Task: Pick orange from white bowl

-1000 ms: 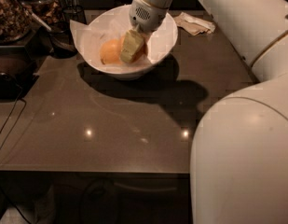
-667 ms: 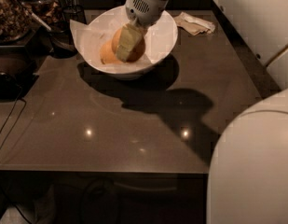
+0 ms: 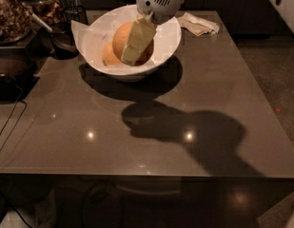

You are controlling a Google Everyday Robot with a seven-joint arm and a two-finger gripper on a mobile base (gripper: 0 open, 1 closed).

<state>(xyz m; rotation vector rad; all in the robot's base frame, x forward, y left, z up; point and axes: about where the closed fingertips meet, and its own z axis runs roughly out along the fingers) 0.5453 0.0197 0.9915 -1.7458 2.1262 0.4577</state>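
The white bowl (image 3: 168,42) lined with crinkled paper stands at the back of the dark table (image 3: 194,94). The orange (image 3: 120,37), round and deep orange, sits between my gripper's fingers just above the bowl's middle. My gripper (image 3: 134,51) reaches down from the top of the view and is shut on the orange. One pale finger (image 3: 137,39) crosses its front and the other is hidden behind it. A paler, yellower fruit (image 3: 107,57) lies in the bowl below and to the left.
A crumpled napkin (image 3: 199,23) lies right of the bowl. Dark containers of food (image 3: 13,13) and a black cup (image 3: 64,42) stand at the back left. A cable (image 3: 8,122) hangs off the left edge.
My gripper has closed around the orange and risen a little from the bowl's bottom. The arm has drawn back up and out of the right side of the view.
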